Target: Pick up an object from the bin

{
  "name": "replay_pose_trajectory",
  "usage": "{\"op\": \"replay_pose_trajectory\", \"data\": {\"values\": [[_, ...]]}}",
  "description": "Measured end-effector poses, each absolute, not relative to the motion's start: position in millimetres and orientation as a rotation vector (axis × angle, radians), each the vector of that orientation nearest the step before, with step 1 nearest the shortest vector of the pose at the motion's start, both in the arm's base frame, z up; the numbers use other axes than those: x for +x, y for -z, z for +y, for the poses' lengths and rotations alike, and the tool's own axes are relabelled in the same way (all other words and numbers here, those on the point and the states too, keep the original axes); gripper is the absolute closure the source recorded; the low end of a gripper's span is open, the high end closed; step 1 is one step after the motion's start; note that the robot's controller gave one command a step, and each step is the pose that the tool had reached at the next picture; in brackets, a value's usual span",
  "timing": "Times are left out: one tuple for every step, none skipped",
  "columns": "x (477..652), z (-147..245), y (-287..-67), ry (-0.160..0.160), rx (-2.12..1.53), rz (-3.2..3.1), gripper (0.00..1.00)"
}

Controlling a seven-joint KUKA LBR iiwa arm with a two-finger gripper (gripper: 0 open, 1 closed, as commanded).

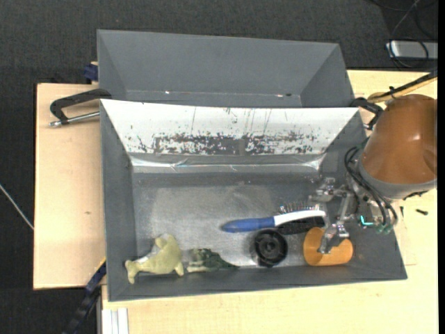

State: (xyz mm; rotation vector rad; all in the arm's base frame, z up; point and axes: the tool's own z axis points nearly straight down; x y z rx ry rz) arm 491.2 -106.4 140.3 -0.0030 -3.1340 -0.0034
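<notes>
My gripper (335,232) is low in the bin's front right corner, right over an orange rounded block (325,252) that lies against the front wall. Just to its left lies a blue-handled brush with a white head (272,223), its white end reaching under the gripper's metal parts. A black round knob-like piece (269,248) sits in front of the brush, beside the orange block. I see nothing lifted off the floor.
Along the front wall further left lie a small dark green toy figure (209,259) and a cream seal-shaped toy (157,261). The arm with its orange cover comes in over the right rim.
</notes>
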Motion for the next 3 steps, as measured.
{"op": "replay_pose_trajectory", "data": {"values": [[523.8,-92,-70,0.002,-0.12,-3.148,0.0],[524.5,-93,-74,-0.002,-0.118,-3.152,1.0],[536.8,-93,-215,-0.003,-0.079,-3.155,1.0]]}}
